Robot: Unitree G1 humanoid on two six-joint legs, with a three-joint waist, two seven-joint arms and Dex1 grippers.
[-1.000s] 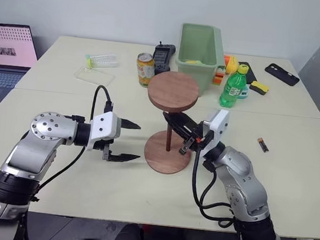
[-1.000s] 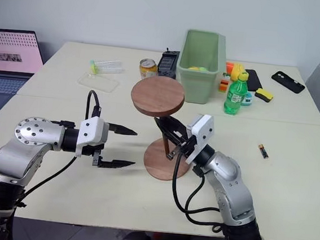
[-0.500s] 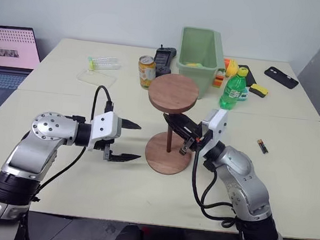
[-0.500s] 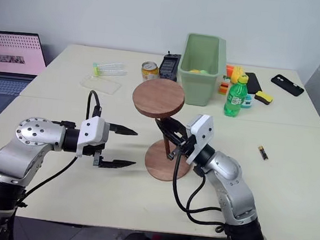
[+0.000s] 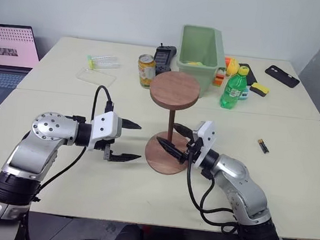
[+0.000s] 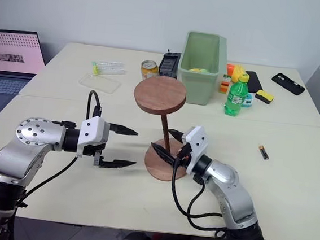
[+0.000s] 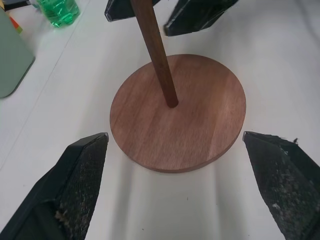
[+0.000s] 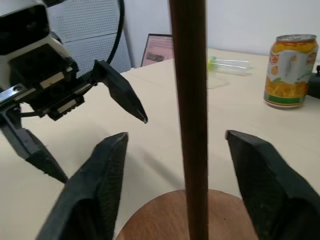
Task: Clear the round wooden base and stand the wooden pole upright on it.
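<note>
I am watching the round wooden base (image 5: 167, 153) lying flat on the surface (image 5: 57, 189), just ahead of both hands. The wooden pole (image 5: 171, 124) is standing upright on its middle, disc end up.

My right hand (image 5: 176, 141) is sitting with its fingers apart on either side of the pole, gripping nothing. My left hand (image 5: 130, 141) is hovering just beside the base with its fingers spread wide and holding nothing.

I am judging the top-heavy pole as the main risk: if a right finger brushes it while backing out, it could topple. A left fingertip nudging the base could shake it over too.
</note>
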